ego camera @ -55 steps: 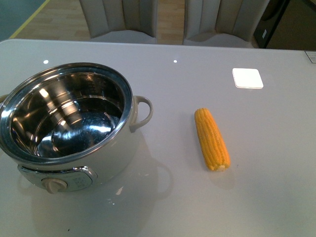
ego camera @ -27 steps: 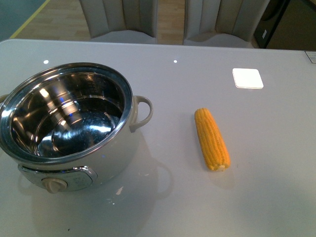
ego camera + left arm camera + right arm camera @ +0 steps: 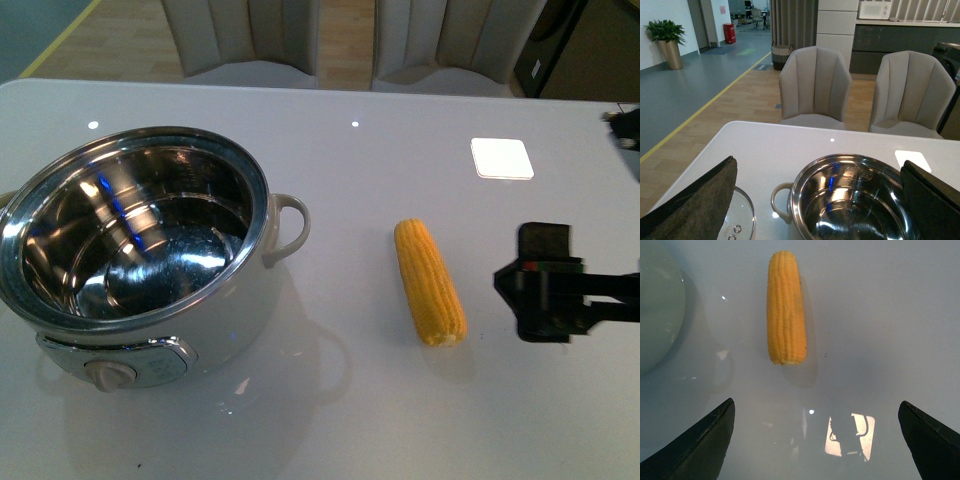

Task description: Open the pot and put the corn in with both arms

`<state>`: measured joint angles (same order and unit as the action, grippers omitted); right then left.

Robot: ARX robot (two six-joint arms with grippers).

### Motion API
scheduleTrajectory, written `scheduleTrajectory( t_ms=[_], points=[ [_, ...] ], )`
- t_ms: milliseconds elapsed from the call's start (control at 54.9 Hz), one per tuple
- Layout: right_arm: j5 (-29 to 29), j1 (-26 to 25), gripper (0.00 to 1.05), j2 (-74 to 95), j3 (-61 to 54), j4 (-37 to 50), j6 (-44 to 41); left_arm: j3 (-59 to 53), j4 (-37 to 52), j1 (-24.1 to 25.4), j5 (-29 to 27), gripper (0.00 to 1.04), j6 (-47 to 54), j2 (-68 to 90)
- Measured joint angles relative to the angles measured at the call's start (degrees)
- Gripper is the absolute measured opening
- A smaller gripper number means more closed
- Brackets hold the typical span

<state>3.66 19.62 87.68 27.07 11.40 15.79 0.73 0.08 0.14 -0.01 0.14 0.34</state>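
On the table (image 3: 340, 430), the pot (image 3: 245, 300) stands open, lid (image 3: 737, 220) beside it; the corn (image 3: 429, 282) lies apart from it, untouched; the right gripper (image 3: 545, 283) hangs near the corn, jaws wide, empty; the left gripper (image 3: 818, 162), equally spread and empty, faces the pot. Likely step: picking the corn; next, straddle it crosswise and close.

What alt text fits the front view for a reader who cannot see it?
A corn cob lies on a pale table, between an open, empty steel-lined pot at left and the robot's black right hand at the right edge, not touching it.
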Motion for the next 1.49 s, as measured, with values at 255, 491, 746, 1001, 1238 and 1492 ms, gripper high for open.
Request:
scheduleTrajectory(
  t_ms=[255,491,746,1001,1238,1492],
  points=[
    [1.14,2.97,0.96,24.04,11.76,5.86,-3.06,0.0,0.0,0.0,0.0,0.98,0.0,0.0],
    [1.11,3.93,0.96,34.03,17.27,5.81,-5.75,0.0,0.0,0.0,-0.02,0.98,0.0,0.0],
    [1.46,4.44,0.96,39.34,25.11,3.85,-8.74,0.0,0.0,0.0,0.0,0.98,0.0,0.0],
    [2.71,4.48,0.82,44.63,29.14,2.34,-9.86,0.0,0.0,0.0,-0.02,0.98,0.0,0.0],
    [1.97,4.48,0.48,45.68,30.12,1.51,-9.99,0.0,0.0,0.0,-0.02,0.98,0.0,0.0],
    [-1.2,3.96,0.31,41.99,25.9,3.02,-8.31,0.0,0.0,0.0,0.0,0.98,0.0,0.0]
  ],
)
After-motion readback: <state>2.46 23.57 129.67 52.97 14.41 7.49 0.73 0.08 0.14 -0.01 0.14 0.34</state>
